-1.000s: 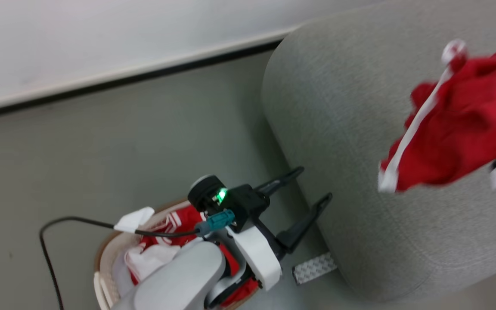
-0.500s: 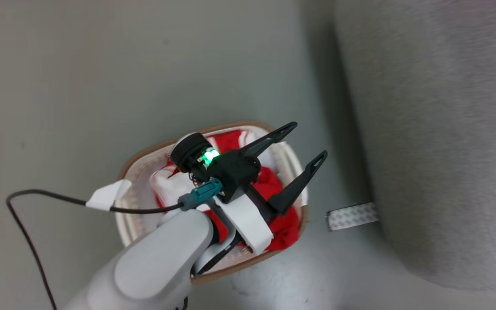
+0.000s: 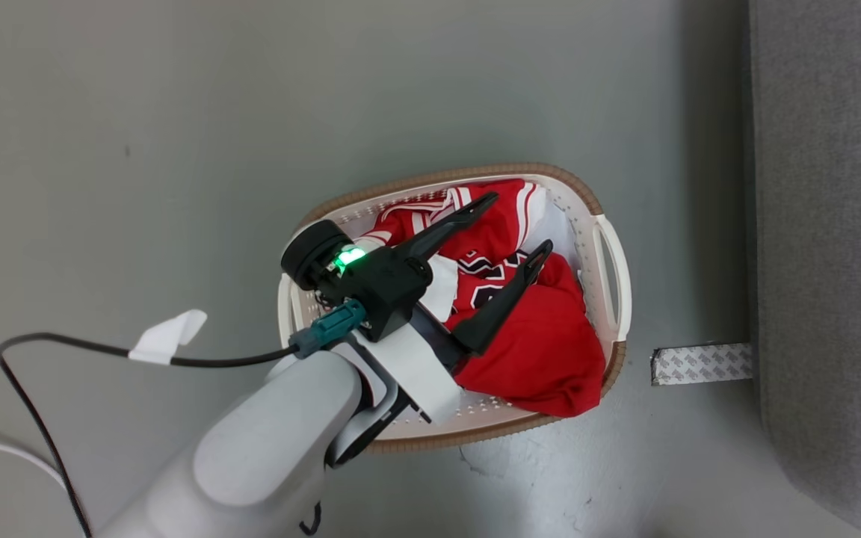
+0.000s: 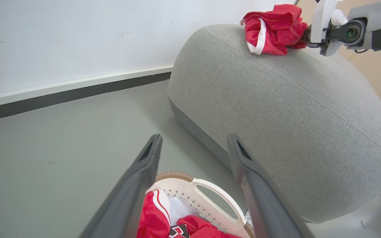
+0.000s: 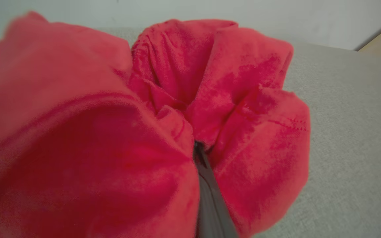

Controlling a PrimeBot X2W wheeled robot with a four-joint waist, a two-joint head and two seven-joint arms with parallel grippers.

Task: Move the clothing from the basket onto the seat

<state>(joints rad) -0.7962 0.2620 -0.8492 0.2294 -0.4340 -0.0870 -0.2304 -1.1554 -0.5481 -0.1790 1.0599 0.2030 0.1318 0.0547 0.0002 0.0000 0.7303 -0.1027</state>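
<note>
Left claw (image 3: pixel 522 222) hung spread apart over red jersey (image 3: pixel 542 351) in basket (image 3: pixel 614 278). Right claw (image 5: pixel 196 147) clamped on red garment (image 5: pixel 236 109) at top of seat (image 4: pixel 293 105). Risk, as I judged it: garment let go near rounded edge could slide to floor (image 3: pixel 176 112).

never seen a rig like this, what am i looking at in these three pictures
It is a wheeled robot with two arms, each ending in a gripper with two dark fingers. The head view looks down from its head: the left gripper, open, hovers over a white basket of red clothing on the floor. The left wrist view looks along those same fingers toward the grey seat. The right wrist view is close up: the right gripper is shut on a red garment at the seat's top.
</note>
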